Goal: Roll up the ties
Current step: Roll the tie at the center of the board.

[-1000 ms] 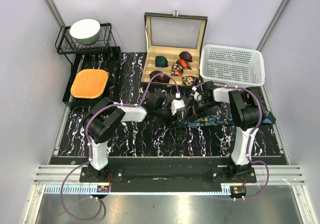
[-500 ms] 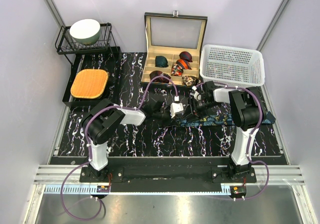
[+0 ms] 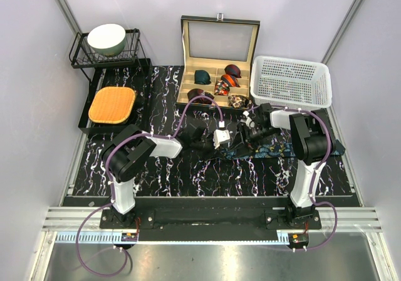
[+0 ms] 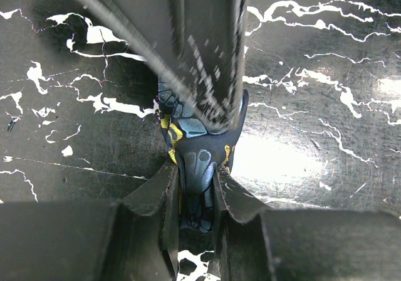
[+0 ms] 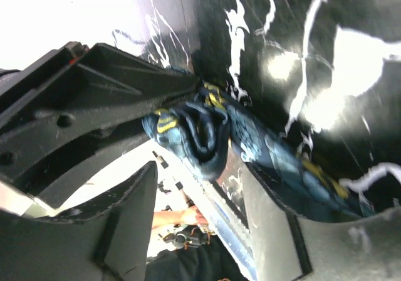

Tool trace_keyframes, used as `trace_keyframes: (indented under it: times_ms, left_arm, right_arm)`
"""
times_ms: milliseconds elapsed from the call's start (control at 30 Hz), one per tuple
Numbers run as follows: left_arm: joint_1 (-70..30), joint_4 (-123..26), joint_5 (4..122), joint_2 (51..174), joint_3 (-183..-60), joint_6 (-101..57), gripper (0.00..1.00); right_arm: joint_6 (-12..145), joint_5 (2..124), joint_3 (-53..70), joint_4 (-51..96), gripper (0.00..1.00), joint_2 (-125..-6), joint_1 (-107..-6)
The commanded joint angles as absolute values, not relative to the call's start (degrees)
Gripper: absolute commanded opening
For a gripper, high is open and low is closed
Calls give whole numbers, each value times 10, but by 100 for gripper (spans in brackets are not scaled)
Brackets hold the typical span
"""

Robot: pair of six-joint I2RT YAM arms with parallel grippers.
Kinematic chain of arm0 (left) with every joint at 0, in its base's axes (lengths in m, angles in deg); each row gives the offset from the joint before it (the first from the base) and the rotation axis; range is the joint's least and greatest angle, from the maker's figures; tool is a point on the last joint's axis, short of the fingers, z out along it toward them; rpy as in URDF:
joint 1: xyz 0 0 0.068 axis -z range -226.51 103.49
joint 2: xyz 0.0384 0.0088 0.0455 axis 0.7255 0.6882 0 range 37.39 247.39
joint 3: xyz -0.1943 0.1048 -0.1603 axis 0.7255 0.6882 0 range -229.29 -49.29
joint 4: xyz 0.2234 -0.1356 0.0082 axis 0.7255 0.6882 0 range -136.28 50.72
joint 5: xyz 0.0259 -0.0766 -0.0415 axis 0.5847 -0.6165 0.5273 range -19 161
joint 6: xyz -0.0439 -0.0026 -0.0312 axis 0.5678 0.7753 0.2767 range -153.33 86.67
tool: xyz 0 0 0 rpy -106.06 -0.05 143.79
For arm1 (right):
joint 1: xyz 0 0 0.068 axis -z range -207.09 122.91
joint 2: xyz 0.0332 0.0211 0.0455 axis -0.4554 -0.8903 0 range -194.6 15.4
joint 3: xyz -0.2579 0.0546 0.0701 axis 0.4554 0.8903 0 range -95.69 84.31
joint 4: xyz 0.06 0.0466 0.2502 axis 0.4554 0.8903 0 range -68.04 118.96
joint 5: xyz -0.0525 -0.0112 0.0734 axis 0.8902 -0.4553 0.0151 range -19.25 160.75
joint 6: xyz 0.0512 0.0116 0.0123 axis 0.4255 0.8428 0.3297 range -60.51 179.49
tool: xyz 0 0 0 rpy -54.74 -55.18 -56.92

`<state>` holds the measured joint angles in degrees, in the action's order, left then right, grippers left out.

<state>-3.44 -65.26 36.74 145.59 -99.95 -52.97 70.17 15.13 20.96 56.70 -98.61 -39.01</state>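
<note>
The dark navy tie with teal and gold pattern lies as a strip (image 3: 279, 148) across the right of the black marbled mat, its left end wound into a small coil (image 5: 188, 135). My left gripper (image 3: 220, 138) is shut on that coil (image 4: 199, 159), which sits pinched between its two fingers (image 4: 195, 193). My right gripper (image 3: 242, 141) hangs just right of the coil, open, its fingers (image 5: 200, 212) apart on either side of it and not touching. One right finger (image 4: 207, 49) crosses the top of the left wrist view. Other ties, coiled, green (image 3: 202, 76) and red-orange (image 3: 233, 71), sit in the box.
An open wooden tie box (image 3: 219, 83) stands at the back centre, a white mesh basket (image 3: 289, 80) to its right. At the back left are a wire rack (image 3: 84, 58) holding a bowl (image 3: 106, 38) and an orange cushion (image 3: 112, 104).
My left gripper has shut on the tie's coiled end. My right gripper has let go of it, opened, and shifted a little to the right.
</note>
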Motion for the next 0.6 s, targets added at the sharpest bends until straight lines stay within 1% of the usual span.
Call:
trace_keyframes:
  times_ms: [0, 67, 100, 200, 267, 333, 400, 467, 500, 533, 567]
  left_arm:
    - [-28, -545, 418, 1487, -979, -537, 9]
    - [-28, -545, 419, 1488, -982, -538, 9]
    - [-29, -545, 418, 1488, -982, -537, 9]
    - [-28, -545, 417, 1489, -986, -536, 9]
    - [-28, -543, 416, 1490, -986, -536, 10]
    - [-28, -543, 415, 1491, -985, -535, 10]
    - [-28, -544, 414, 1490, -984, -535, 11]
    - [-28, -545, 414, 1491, -983, -536, 11]
    - [-28, -545, 414, 1491, -983, -536, 11]
    - [-28, -545, 414, 1490, -984, -536, 11]
    - [-27, -545, 415, 1490, -983, -536, 11]
  right_arm:
    - [683, 146, 216, 602, 55, -953, -382]
    - [689, 143, 212, 593, 50, -966, -382]
    - [689, 145, 209, 592, 44, -972, -381]
    - [691, 144, 195, 587, 43, -996, -381]
    - [689, 135, 186, 587, 40, -1001, -381]
    - [688, 124, 181, 587, 34, -1003, -383]
    - [686, 119, 173, 597, 34, -1012, -382]
    - [684, 124, 161, 604, 40, -1024, -385]
    - [685, 122, 160, 604, 40, -1026, -386]
    - [684, 119, 156, 605, 40, -1030, -390]
    - [682, 116, 155, 607, 36, -1034, -391]
